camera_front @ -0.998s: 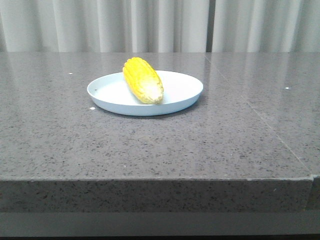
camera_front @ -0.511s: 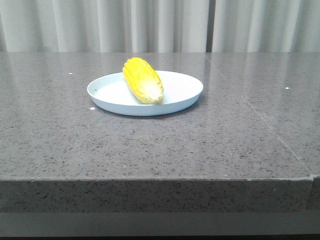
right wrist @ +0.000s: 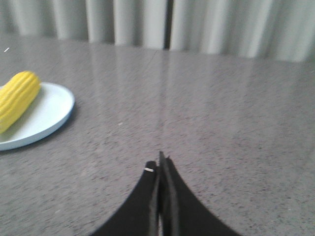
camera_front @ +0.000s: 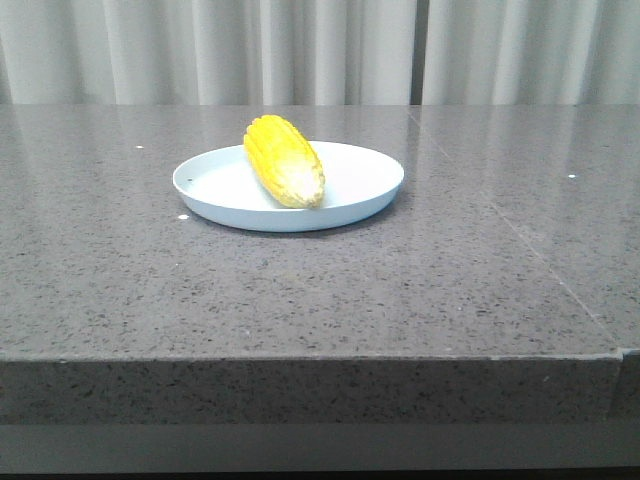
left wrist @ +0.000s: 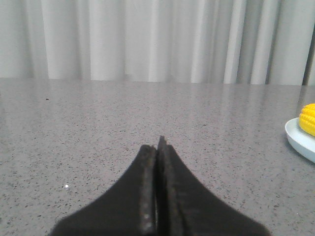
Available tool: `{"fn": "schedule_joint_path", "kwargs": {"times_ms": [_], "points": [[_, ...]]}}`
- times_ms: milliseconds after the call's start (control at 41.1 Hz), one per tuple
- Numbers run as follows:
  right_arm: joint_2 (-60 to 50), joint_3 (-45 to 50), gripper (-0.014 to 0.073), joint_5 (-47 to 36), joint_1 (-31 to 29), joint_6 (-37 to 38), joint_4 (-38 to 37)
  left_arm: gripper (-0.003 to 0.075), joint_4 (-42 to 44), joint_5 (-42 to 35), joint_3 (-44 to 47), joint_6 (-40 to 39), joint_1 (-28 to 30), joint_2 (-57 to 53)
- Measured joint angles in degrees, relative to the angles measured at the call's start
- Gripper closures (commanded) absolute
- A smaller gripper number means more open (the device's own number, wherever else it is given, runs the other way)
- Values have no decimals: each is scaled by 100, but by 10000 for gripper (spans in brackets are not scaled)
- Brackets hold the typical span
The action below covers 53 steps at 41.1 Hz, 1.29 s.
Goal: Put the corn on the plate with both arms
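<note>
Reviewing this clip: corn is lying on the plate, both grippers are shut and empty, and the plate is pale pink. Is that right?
Not quite. The plate is pale blue-white, not pink, as the front view shows. The rest holds: the corn lies on it, and the left gripper and right gripper are shut and empty.

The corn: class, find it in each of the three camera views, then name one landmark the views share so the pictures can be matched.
Front view: the corn lies on the plate, centre-left, pale tip toward the camera.
Left wrist view: only one end shows, at the right edge.
Right wrist view: it lies at the left edge, on the plate.
Shared landmark: the pale plate, with the grey curtain behind.
</note>
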Motion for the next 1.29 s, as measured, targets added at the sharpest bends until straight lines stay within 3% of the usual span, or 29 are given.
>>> {"fn": "schedule_joint_path", "kwargs": {"times_ms": [316,1290], "points": [[-676,1694,659,-1680,-525,0,137,741,0,0,0,0,0,0],[-676,1756,659,-1963,-550,246,184,741,0,0,0,0,0,0]]}}
